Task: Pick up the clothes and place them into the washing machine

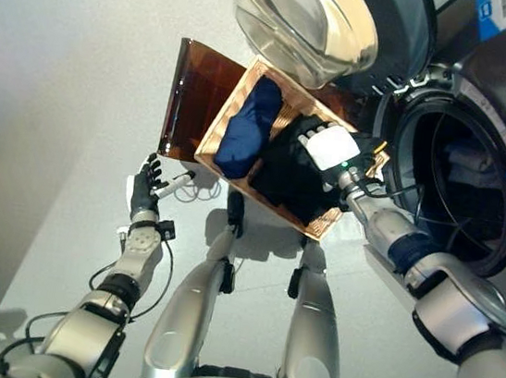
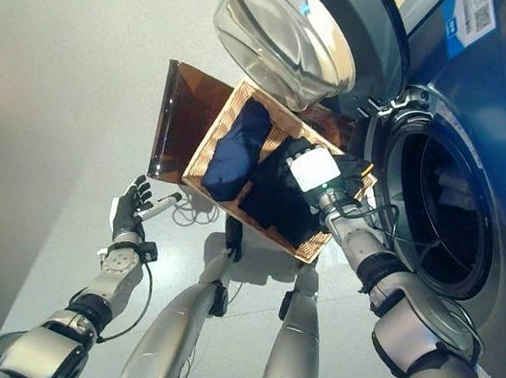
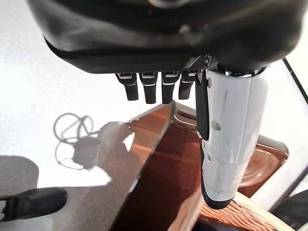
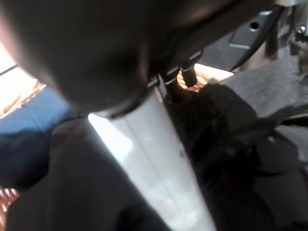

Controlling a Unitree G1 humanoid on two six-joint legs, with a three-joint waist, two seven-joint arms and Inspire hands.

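Observation:
The wicker basket (image 1: pixel 225 108) sits on the dark brown box (image 1: pixel 193 97) beside the washing machine. It holds a navy blue garment (image 1: pixel 250 125) on its left side and a black garment (image 1: pixel 284 182) on its right side. My right hand (image 1: pixel 331 149), with a white thumb cover, lies on the black garment with its fingers reaching into the cloth. In the right wrist view the thumb (image 4: pixel 159 159) is straight over the black garment (image 4: pixel 245 144), with the navy one (image 4: pixel 29 130) beside it. My left hand (image 1: pixel 146 186) is open and empty above the floor, left of the box.
The washing machine's drum opening (image 1: pixel 462 193) is at the right, with some pale cloth inside. Its round glass door (image 1: pixel 303 19) stands open above the basket's far end. Grey floor lies to the left of the box (image 3: pixel 168 163).

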